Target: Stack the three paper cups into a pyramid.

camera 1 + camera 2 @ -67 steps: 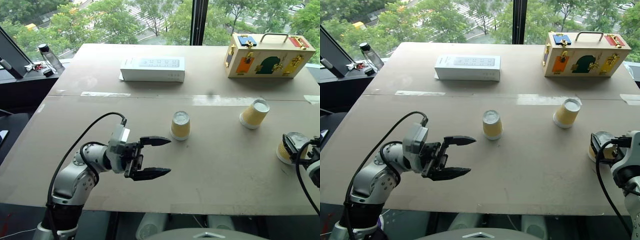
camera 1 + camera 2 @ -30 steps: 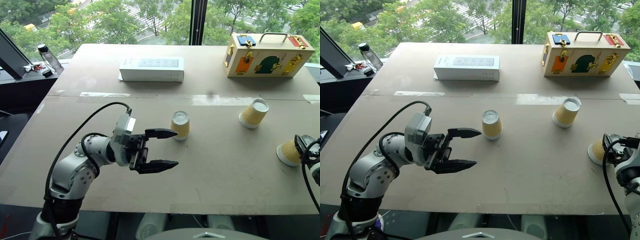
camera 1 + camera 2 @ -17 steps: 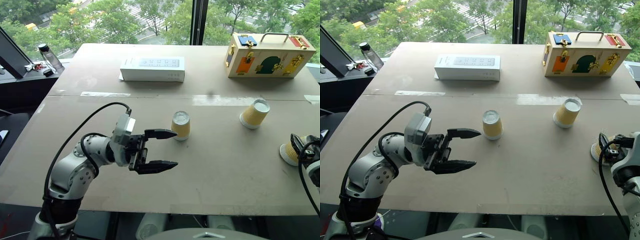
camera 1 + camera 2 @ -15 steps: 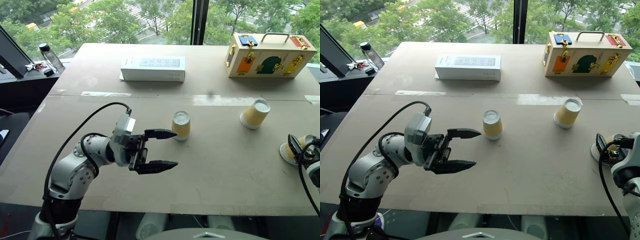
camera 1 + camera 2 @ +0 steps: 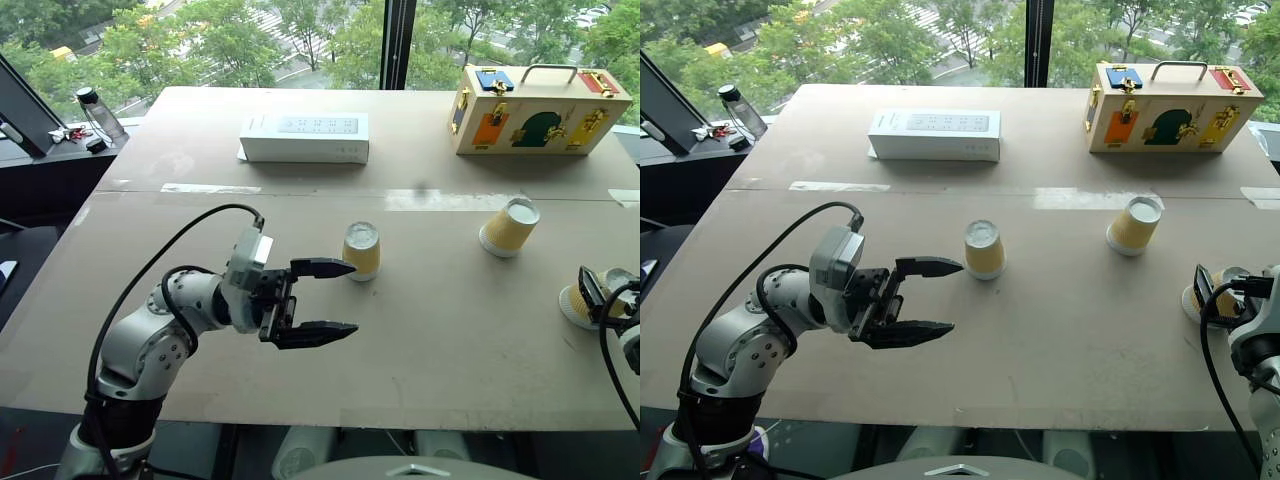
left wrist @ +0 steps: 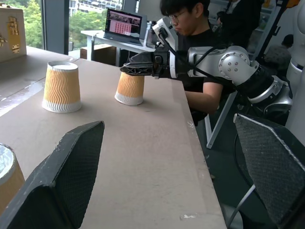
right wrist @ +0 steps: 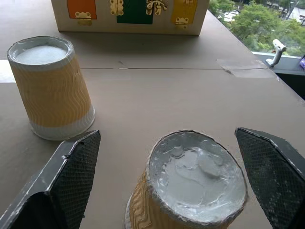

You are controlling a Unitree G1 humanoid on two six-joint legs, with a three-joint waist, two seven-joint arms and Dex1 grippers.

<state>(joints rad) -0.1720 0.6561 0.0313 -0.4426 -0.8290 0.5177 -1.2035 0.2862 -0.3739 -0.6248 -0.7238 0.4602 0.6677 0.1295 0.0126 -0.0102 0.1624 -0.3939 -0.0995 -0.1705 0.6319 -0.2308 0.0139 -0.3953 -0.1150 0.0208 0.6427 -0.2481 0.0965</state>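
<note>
Three yellow ribbed paper cups stand upside down and apart on the table. One cup (image 5: 361, 250) is in the middle and a second (image 5: 509, 227) is further right. The third (image 7: 190, 183) is near the right edge, between the spread fingers of my right gripper (image 7: 167, 133), which is open around it and does not grip it. My left gripper (image 5: 353, 297) hovers open and points right, just in front of the middle cup. The left wrist view shows the two right cups (image 6: 61, 87) (image 6: 130, 88) and the right gripper (image 6: 138, 68) at the far one. No pyramid stands.
A white flat box (image 5: 305, 138) lies at the back of the table (image 5: 440, 340). A colourful latch box with a handle (image 5: 538, 110) sits back right. A bottle (image 5: 99, 112) stands on a side ledge at the left. A person (image 6: 200, 47) sits beyond the table's right end.
My right gripper is still open around the third cup. The cup still stands base up. The left arm has moved slightly closer to the middle cup.
</note>
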